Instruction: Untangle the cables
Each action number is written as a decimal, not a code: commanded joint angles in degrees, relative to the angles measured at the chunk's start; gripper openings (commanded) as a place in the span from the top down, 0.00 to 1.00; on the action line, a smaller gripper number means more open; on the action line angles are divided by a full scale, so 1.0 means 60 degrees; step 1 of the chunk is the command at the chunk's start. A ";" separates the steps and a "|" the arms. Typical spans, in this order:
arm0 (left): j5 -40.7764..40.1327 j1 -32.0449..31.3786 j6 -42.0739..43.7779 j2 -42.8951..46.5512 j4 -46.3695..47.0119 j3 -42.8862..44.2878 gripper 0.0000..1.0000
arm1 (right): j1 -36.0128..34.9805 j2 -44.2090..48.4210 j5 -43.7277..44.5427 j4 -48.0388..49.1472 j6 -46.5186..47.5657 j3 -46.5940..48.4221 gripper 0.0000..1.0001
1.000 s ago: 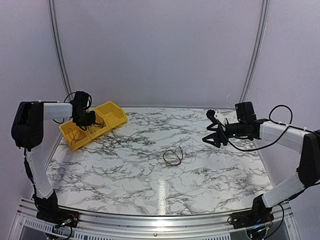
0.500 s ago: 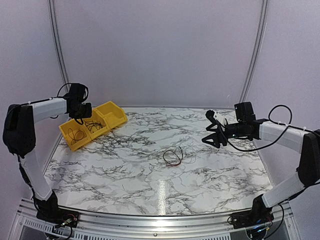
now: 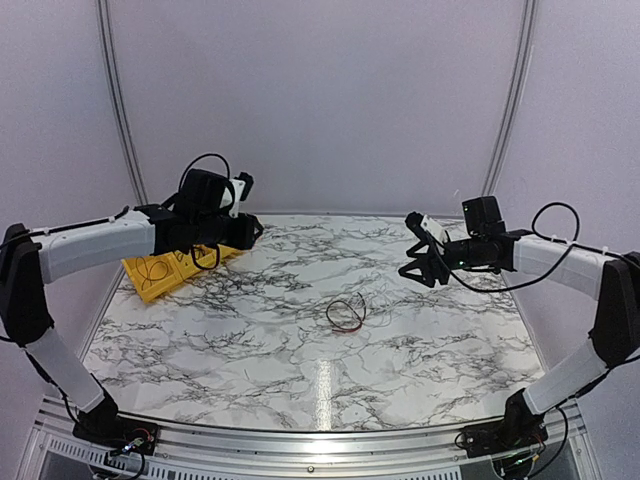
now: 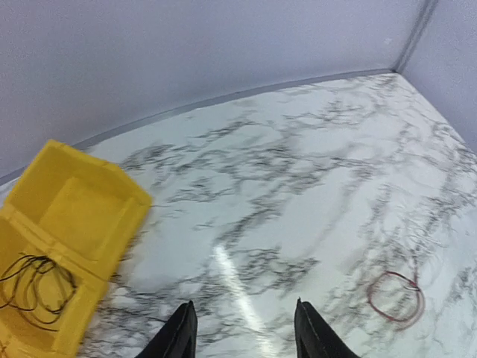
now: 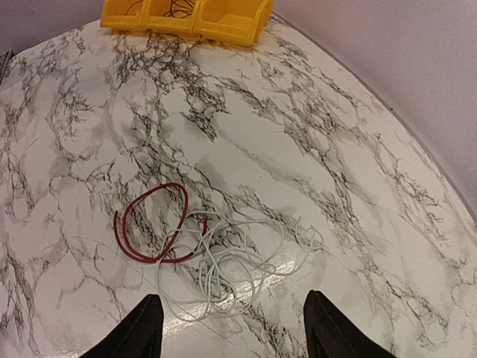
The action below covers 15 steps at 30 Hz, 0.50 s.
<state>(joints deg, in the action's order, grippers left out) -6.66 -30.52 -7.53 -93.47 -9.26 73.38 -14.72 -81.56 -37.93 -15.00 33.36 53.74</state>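
Cables (image 5: 195, 242), thin red loop + white wire tangle, mid tabletop (image 3: 230, 345): just ahead of R gripper (image 5: 232, 317), jaws apart; L gripper (image 4: 242, 324) farther, apart, empty.

Bare marble table (image 3: 250, 340) surrounds the cables (image 3: 346, 315); yellow bin (image 3: 158, 275) stands far left.

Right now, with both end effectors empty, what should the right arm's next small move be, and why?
Probably lower the right end effector onto the white cable, at a strand clear of the red cable. It hovers open just short of the two, which overlap, so lifting one should separate them.
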 commanded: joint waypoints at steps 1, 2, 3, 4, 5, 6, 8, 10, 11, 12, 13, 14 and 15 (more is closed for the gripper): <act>0.0750 -0.1111 -0.0262 0.0327 0.1812 -0.1253 0.52 | -0.0458 -0.0805 0.0501 -0.0698 -0.0138 0.1171 0.41; 0.0874 -0.1360 -0.0334 0.0218 0.1948 -0.1288 0.51 | -0.0562 -0.1031 0.0627 -0.0924 -0.0049 0.1390 0.45; 0.0988 -0.1585 -0.0341 0.0059 0.1815 -0.1195 0.50 | -0.0659 -0.1364 0.0888 -0.1155 0.0060 0.1577 0.48; 0.1030 -0.1771 -0.0353 -0.0081 0.1610 -0.1044 0.49 | -0.0733 -0.1588 0.1137 -0.1287 0.0044 0.1747 0.50; 0.1017 -0.1935 -0.0372 -0.0194 0.1410 -0.0926 0.49 | -0.0765 -0.1783 0.1281 -0.1373 -0.0046 0.1880 0.51; 0.0977 -0.2044 -0.0406 -0.0243 0.1208 -0.0851 0.48 | -0.0758 -0.1988 0.1299 -0.1466 -0.0167 0.2015 0.51; 0.0909 -0.2157 -0.0542 -0.0214 0.1151 -0.0866 0.46 | -0.0794 -0.2386 0.1204 -0.1706 -0.0326 0.2284 0.49; 0.0544 -0.2169 -0.0784 0.0022 0.1552 -0.1169 0.33 | -0.0927 -0.2756 0.1111 -0.1994 -0.0327 0.2595 0.45; 0.0513 -0.2177 -0.0816 0.0189 0.1936 -0.1436 0.28 | -0.0994 -0.2936 0.1106 -0.2128 -0.0312 0.2713 0.43; 0.0432 -0.2178 -0.0859 0.0334 0.2253 -0.1682 0.19 | -0.1068 -0.3096 0.1087 -0.2225 -0.0305 0.2819 0.41; 0.0237 -0.2175 -0.1008 0.0455 0.2435 -0.1867 0.13 | -0.1140 -0.3240 0.1015 -0.2351 -0.0310 0.2916 0.40; 0.0046 -0.2178 -0.1084 0.0517 0.2519 -0.1978 0.04 | -0.1220 -0.3370 0.0920 -0.2449 -0.0301 0.2996 0.40; -0.0044 -0.2178 -0.1108 0.0545 0.2527 -0.2015 0.02 | -0.1291 -0.3481 0.0879 -0.2512 -0.0351 0.3072 0.39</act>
<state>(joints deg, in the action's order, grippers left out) -3.25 -43.72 -12.03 -93.21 1.26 63.72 -20.32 -100.53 -31.88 -25.69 32.27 68.60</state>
